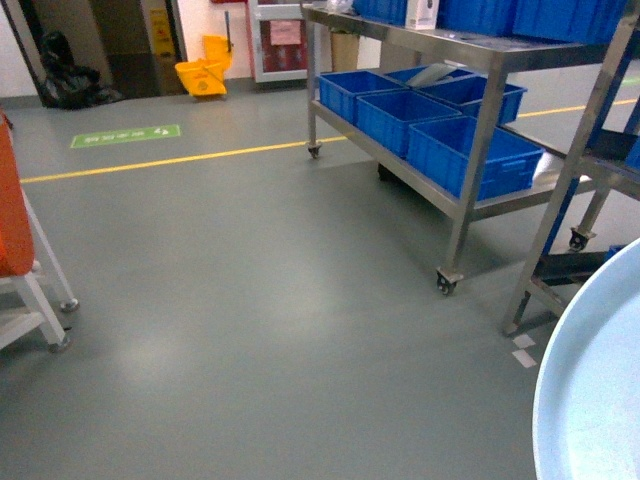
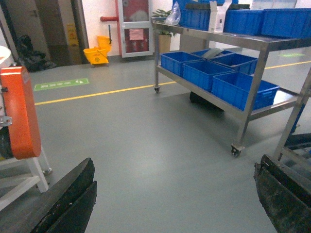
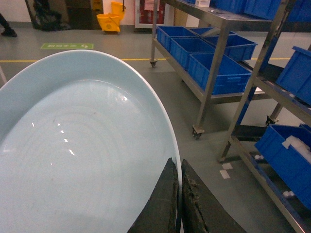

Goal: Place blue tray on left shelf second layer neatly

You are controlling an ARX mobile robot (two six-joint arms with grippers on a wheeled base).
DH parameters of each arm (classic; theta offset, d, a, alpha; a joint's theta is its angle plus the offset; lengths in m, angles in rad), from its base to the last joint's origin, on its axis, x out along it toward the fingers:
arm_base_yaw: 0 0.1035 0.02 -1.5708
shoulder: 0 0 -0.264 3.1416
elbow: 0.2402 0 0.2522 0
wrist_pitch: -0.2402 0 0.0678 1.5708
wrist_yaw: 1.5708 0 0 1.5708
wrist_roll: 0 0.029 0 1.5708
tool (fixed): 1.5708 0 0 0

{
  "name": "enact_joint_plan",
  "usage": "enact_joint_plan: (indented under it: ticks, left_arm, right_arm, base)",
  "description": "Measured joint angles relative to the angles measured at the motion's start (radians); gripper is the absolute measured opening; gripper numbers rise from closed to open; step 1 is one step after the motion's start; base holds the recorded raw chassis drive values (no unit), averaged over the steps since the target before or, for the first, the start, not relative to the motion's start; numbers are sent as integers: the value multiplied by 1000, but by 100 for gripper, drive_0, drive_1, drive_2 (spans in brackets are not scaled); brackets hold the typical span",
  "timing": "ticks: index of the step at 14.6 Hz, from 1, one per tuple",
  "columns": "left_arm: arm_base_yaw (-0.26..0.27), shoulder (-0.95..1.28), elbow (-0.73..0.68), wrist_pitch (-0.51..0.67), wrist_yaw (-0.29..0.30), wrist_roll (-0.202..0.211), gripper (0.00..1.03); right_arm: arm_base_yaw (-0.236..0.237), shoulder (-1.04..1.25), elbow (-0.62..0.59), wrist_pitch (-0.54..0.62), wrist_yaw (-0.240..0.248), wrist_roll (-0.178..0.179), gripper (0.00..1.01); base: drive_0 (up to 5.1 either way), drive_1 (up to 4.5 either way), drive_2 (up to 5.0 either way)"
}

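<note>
Right gripper point(image 3: 179, 194) pinches blue tray point(image 3: 82, 145) by its rim, steel shelf point(image 3: 272, 92) lying off right; left gripper point(image 2: 175, 199) gapes empty.

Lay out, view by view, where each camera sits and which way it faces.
Head: on the robot, slanting down at the grey floor and steel rack; no arm shows, only the blue tray at lower right.
Left wrist: on the left arm, facing forward low; the left claw stands open, holding nothing.
Right wrist: on the right arm, looking across the blue tray; the right claw is shut on its rim.
Shared: all three show the rack's blue crates and the yellow mop bucket.
</note>
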Motion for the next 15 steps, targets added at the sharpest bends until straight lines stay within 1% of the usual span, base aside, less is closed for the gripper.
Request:
enact_joint_plan:
  ticks: [15]
  left_arm:
    - [0, 0, 0, 0, 0, 0, 98]
  right_arm:
    - [0, 0, 0, 0, 0, 0, 2]
  base:
    - [-145, -145, -145]
